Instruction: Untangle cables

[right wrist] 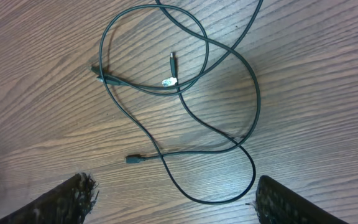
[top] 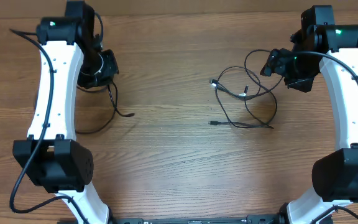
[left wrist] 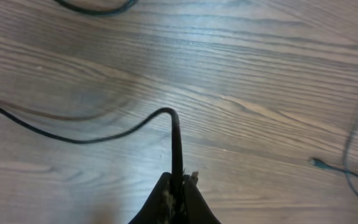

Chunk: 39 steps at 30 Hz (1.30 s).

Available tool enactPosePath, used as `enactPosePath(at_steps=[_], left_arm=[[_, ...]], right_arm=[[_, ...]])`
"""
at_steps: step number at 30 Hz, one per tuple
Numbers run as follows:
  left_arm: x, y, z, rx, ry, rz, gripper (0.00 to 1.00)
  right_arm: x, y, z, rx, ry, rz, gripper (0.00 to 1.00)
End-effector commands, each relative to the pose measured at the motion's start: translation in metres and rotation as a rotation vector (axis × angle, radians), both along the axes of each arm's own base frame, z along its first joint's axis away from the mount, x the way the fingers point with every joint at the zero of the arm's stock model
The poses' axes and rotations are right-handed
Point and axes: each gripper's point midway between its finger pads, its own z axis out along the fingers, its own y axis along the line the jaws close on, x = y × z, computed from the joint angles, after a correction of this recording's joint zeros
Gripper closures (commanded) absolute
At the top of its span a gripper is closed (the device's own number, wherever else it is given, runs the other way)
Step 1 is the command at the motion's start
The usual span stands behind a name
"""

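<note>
The left pincer [left wrist: 178, 190] is closed completely on one thin black cable [left wrist: 104, 138]. This held cable comes out from between the fingertips and goes straight ahead of the pincer. Then it bends sharply and runs away to the pincer's left side, as its own camera sees it, hanging above the wooden bench [left wrist: 260, 74]. At the far edge ahead of this pincer there is one more black curve. I cannot tell if it belongs to the same cable.

The right pincer [right wrist: 174, 183] is wide open and it holds nothing. Its two fingers [right wrist: 79, 196] stand far apart at the low corners of the wrist view. The tangle of cables [right wrist: 179, 87] lies flat on the bench just ahead of this pincer. It is made of several loose loops that cross one over another, and a few small plug ends [right wrist: 131, 160] are inside or near the loops. The nearest loop lies well below the two open fingers, and it touches neither of them.

In the overhead view the tangle of cables [top: 247, 93] is just beside the right pincer [top: 277, 70], on the side toward the middle of the bench. It is well apart from the left pincer [top: 104, 67]. The held cable [top: 114, 102] hangs down from the left pincer and its free part rests on the bench close to it.
</note>
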Motion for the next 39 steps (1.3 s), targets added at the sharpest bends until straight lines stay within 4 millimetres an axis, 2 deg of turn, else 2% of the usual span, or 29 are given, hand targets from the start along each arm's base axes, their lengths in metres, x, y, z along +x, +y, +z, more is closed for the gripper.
enactPosePath(at_steps=[1,3,5,7,9,11,13,17,20,22,25,27,28,31,34,37,39], left_arm=[[-0.001,-0.007,-0.015,-0.05,0.013,-0.067,0.96],[0.006,-0.014,-0.017,-0.109,-0.018,-0.092,0.95],[0.015,-0.008,-0.016,-0.13,-0.051,-0.041,0.95],[0.022,0.004,-0.016,-0.133,-0.064,0.042,0.91],[0.026,0.019,-0.02,-0.136,-0.06,0.14,0.8],[0.029,0.031,-0.028,-0.141,-0.06,0.212,0.63],[0.03,0.041,-0.036,-0.138,-0.062,0.265,0.51],[0.035,0.063,-0.041,-0.085,-0.084,0.35,0.47],[0.036,0.09,-0.043,0.032,-0.102,0.404,0.47],[0.029,0.116,-0.046,0.153,-0.092,0.454,0.47],[0.015,0.142,-0.058,0.207,-0.057,0.505,0.47],[0.0,0.154,-0.075,0.182,-0.012,0.545,0.47],[-0.017,0.16,-0.094,0.14,0.042,0.582,0.48],[-0.042,0.162,-0.12,0.098,0.119,0.627,0.51],[-0.058,0.156,-0.135,0.075,0.173,0.637,0.53],[-0.069,0.149,-0.149,0.061,0.211,0.648,0.52],[-0.07,0.149,-0.156,0.06,0.203,0.667,0.51]], right_arm=[[0.006,-0.001,0.009,0.002,-0.04,0.003,0.18],[0.007,0.0,0.009,0.003,-0.043,0.003,0.17],[0.006,0.0,0.009,0.007,-0.04,0.004,0.17],[0.006,0.002,0.009,0.014,-0.039,0.006,0.17],[0.006,0.002,0.01,0.018,-0.04,0.007,0.17],[0.007,0.002,0.01,0.018,-0.043,0.007,0.17],[0.007,0.002,0.01,0.019,-0.046,0.007,0.16],[0.008,0.004,0.01,0.025,-0.047,0.009,0.16],[0.007,0.003,0.01,0.025,-0.046,0.009,0.16],[0.007,0.004,0.01,0.025,-0.046,0.009,0.16],[0.007,0.003,0.01,0.024,-0.044,0.009,0.16],[0.007,0.003,0.01,0.024,-0.043,0.012,0.16],[0.007,0.003,0.01,0.023,-0.044,0.013,0.16],[0.007,0.003,0.01,0.023,-0.045,0.013,0.16],[0.007,0.003,0.01,0.023,-0.044,0.014,0.16],[0.004,0.004,0.009,0.019,-0.039,0.033,0.16],[0.004,0.003,0.009,0.019,-0.035,0.033,0.16]])
